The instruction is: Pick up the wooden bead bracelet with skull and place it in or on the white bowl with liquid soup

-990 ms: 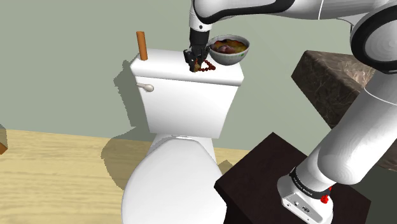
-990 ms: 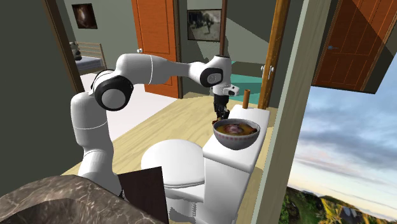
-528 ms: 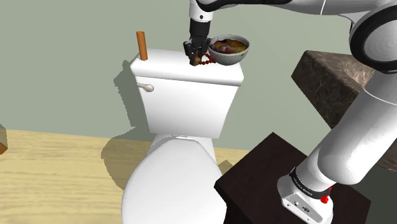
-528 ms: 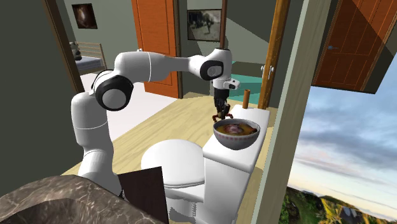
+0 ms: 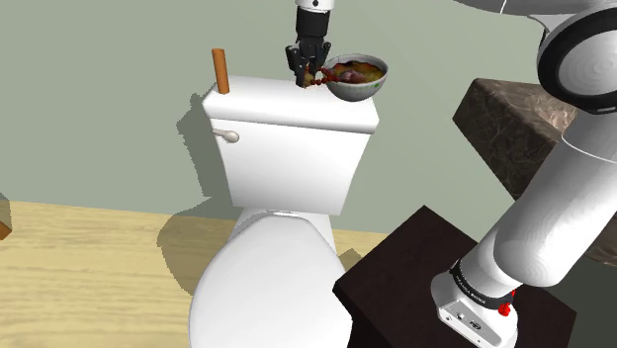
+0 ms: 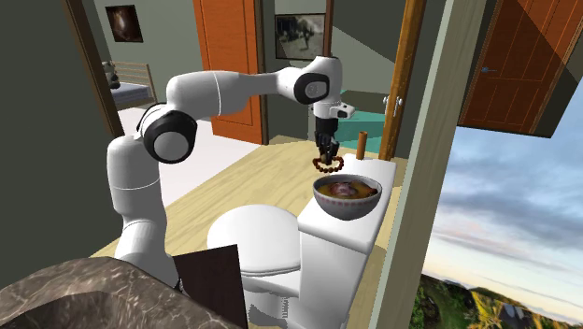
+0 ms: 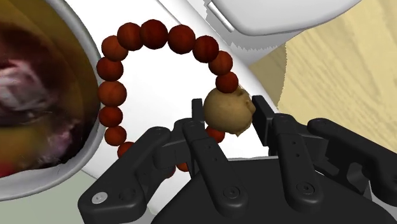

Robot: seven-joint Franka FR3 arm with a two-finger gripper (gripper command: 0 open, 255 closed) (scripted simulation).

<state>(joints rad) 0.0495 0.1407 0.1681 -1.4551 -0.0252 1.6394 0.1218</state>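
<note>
**Bracelet held beside the bowl**

My gripper is clamped on the bracelet, its fingers pinching the pale skull bead. The reddish-brown bead loop hangs just beside the soup bowl, close to its rim and clear of the toilet tank the bowl stands on.

The toilet's flat white tank lid carries everything here. A pale bowl of brownish soup (pink and dark pieces show in it) stands on the lid at the shoulder view's right end. A brown cylinder stands upright at the opposite end, well apart from the bowl. The stretch of lid between them is bare. Below, the toilet stands on a wooden floor.
</note>
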